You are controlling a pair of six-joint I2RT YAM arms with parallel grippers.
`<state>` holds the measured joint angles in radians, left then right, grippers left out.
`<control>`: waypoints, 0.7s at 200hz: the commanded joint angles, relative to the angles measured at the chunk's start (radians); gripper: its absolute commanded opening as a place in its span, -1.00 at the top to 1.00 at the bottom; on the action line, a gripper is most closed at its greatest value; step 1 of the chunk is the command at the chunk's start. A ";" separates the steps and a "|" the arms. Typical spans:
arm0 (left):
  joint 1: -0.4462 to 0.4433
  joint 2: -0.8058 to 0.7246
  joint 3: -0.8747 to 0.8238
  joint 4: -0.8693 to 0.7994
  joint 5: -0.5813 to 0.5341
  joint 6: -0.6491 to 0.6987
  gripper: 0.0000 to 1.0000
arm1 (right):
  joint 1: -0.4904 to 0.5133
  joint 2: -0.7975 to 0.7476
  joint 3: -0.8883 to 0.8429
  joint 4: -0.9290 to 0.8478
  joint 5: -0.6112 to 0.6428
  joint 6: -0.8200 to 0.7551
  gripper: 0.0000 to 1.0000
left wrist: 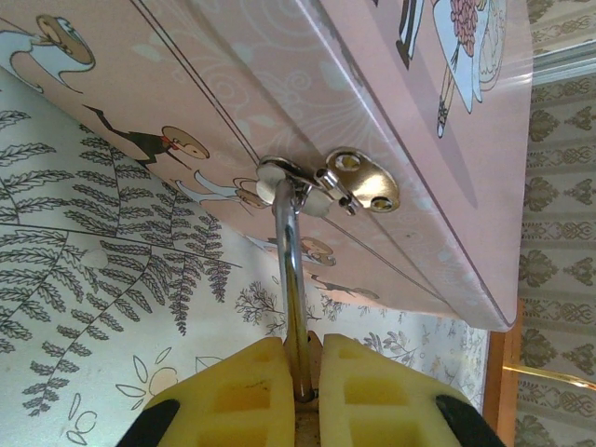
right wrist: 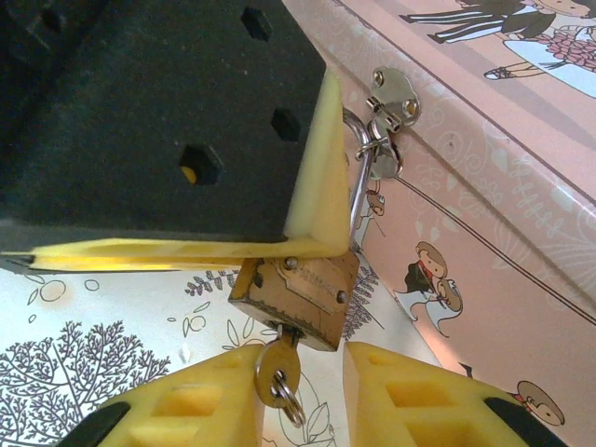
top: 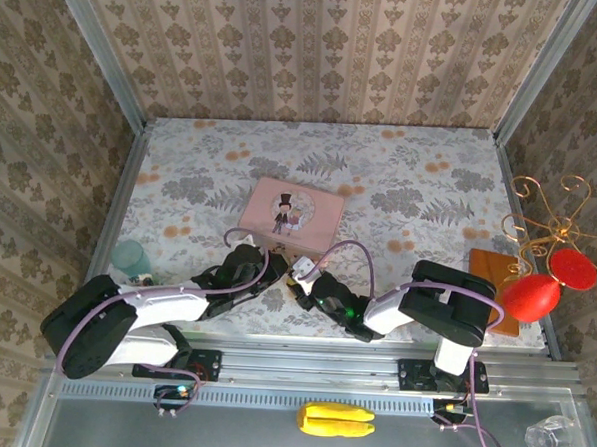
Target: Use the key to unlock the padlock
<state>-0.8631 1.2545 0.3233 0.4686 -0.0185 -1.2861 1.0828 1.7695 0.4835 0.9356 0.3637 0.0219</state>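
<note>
The right fingers point(right wrist: 186, 410) stand open around the thin, stiff key point(right wrist: 277, 371), seated in the small padlock point(right wrist: 296, 291) which the left fingers point(left wrist: 251, 391) clamp at the pink tin point(right wrist: 484, 214); I would pinch the key's flat head.

White-and-black arms point(top: 164, 305), purple cables point(top: 360, 247), yellow foam fingers point(left wrist: 242, 391)

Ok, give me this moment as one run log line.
left jaws: shut on padlock | key: in keyhole | right jaws: open, flanking key | padlock: on pink tin hasp
</note>
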 commanded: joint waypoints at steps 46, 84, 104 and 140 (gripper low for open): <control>-0.016 0.016 0.048 0.140 -0.001 0.025 1.00 | 0.005 -0.002 0.032 -0.005 0.047 0.002 0.55; -0.016 0.020 0.056 0.118 0.003 0.029 1.00 | 0.005 -0.034 0.066 -0.110 0.034 0.076 0.63; -0.014 0.030 0.050 0.125 0.010 0.028 1.00 | 0.003 -0.056 0.078 -0.174 0.010 0.169 0.66; 0.006 0.050 0.048 0.129 0.038 0.037 0.94 | -0.017 -0.056 0.140 -0.364 -0.123 0.420 0.62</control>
<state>-0.8677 1.2919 0.3309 0.4931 -0.0414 -1.2835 1.0767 1.7325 0.5667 0.7017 0.3611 0.2317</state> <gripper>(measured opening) 0.103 0.190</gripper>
